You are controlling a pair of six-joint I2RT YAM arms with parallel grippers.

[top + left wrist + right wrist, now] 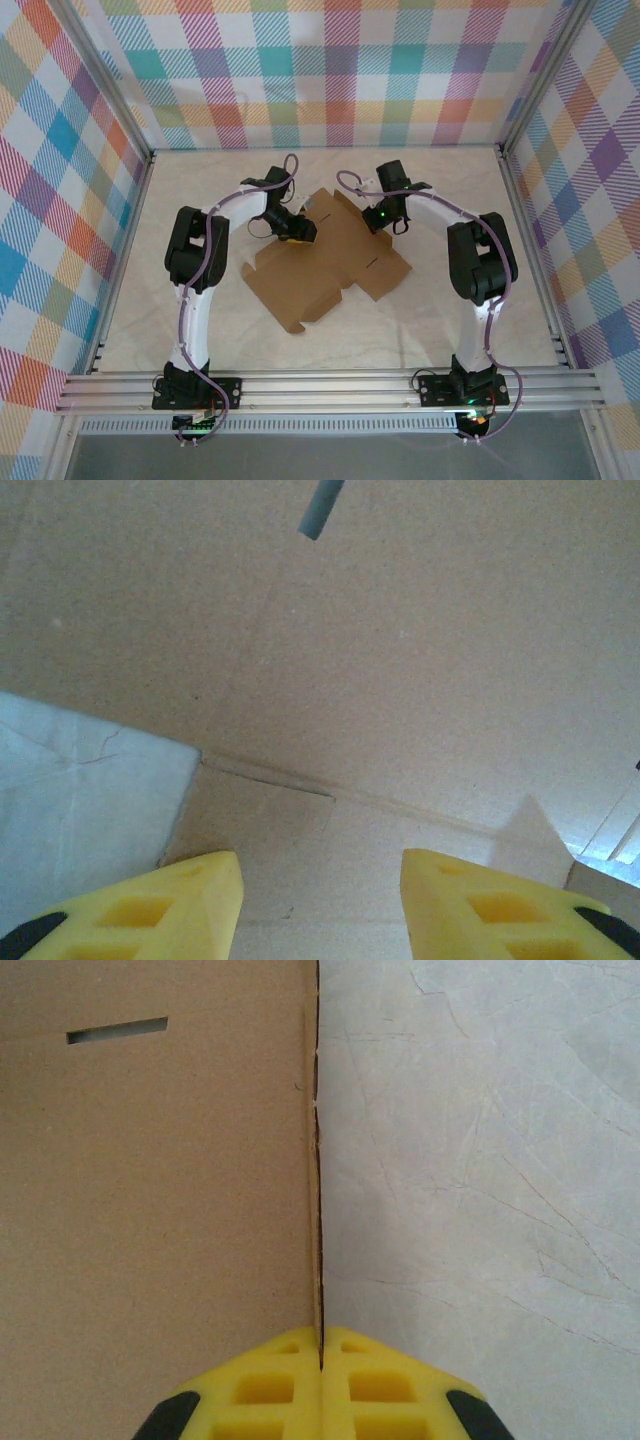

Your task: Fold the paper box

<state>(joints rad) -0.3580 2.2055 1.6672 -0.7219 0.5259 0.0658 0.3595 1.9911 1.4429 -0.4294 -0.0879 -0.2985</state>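
Observation:
The paper box [330,265] is a flat brown die-cut cardboard sheet lying in the middle of the table, between the two arms. My left gripper [297,228] hovers over its upper-left part. In the left wrist view its yellow fingers [190,900] stand apart, so the left gripper [320,865] is open, with bare cardboard [400,680] and a crease line beneath it. My right gripper [374,220] is at the sheet's upper-right edge. In the right wrist view that gripper [321,1335] is shut, and the cardboard's thin edge [316,1210] runs straight into the seam between the fingers.
A narrow slot [117,1030] is cut in the panel left of the pinched edge. Pale wrinkled table covering [480,1160] lies right of that edge and shows beside the sheet [80,800]. Checkered walls [320,70] and metal rails enclose the table.

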